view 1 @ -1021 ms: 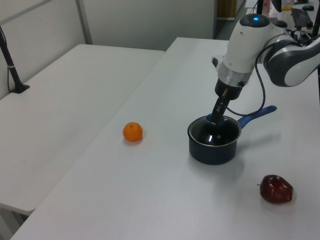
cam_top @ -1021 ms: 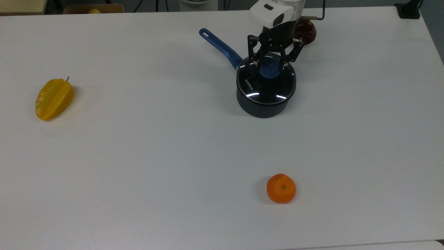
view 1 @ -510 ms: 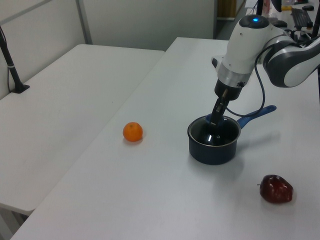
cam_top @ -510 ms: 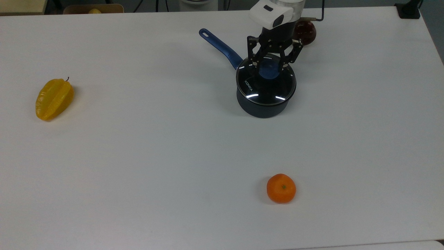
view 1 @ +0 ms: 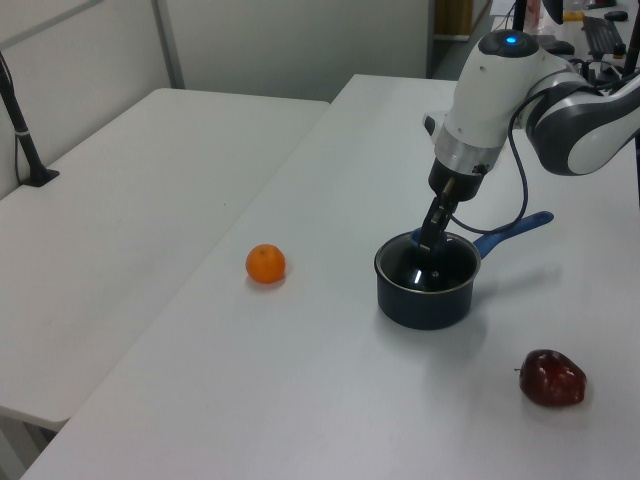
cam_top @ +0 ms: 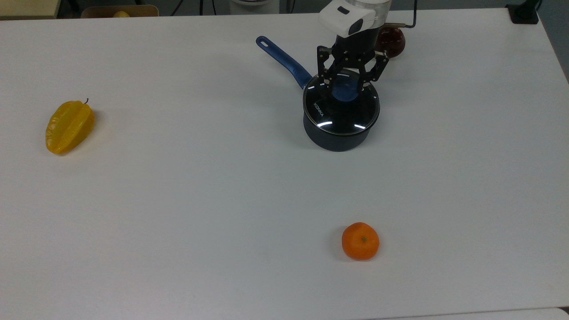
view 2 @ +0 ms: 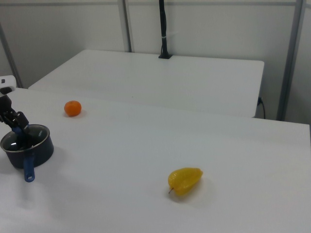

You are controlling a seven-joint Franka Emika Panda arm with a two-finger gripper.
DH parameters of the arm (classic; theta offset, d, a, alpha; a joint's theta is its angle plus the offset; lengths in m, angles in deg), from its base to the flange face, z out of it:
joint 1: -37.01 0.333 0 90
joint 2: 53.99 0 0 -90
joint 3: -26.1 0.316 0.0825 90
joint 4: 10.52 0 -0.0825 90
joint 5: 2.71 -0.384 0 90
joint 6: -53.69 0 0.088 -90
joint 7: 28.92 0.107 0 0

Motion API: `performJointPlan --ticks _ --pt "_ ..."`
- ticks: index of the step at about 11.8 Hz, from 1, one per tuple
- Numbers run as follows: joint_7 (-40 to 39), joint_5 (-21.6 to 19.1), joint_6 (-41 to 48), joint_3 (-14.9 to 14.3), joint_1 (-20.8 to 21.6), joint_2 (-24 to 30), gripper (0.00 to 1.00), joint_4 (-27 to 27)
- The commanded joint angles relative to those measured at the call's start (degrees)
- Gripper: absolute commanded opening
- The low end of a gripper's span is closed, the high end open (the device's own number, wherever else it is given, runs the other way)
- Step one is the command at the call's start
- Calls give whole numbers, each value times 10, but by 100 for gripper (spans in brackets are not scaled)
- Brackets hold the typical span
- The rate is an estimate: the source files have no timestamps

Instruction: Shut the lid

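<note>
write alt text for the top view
A robot gripper straddles the blue knob of a glass lid sitting on a dark saucepan on a white table. A yellow starfruit, an orange and a dark red apple lie apart.

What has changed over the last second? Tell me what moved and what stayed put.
Almost nothing. The gripper stays at the blue knob of the lid, which sits on the dark saucepan as before; the pan, lid and gripper have shifted only a touch, if at all. Nothing was grasped anew or released. The orange, the yellow starfruit and the dark red apple lie where they were.
</note>
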Motion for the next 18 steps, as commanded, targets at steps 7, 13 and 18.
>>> performJointPlan --ticks 7,13,18 --pt "-24 2 101 -7 -40 12 100 59" --pt "-229 -121 268 -71 -59 56 100 135" --pt "-344 -130 388 -203 -59 67 100 220"
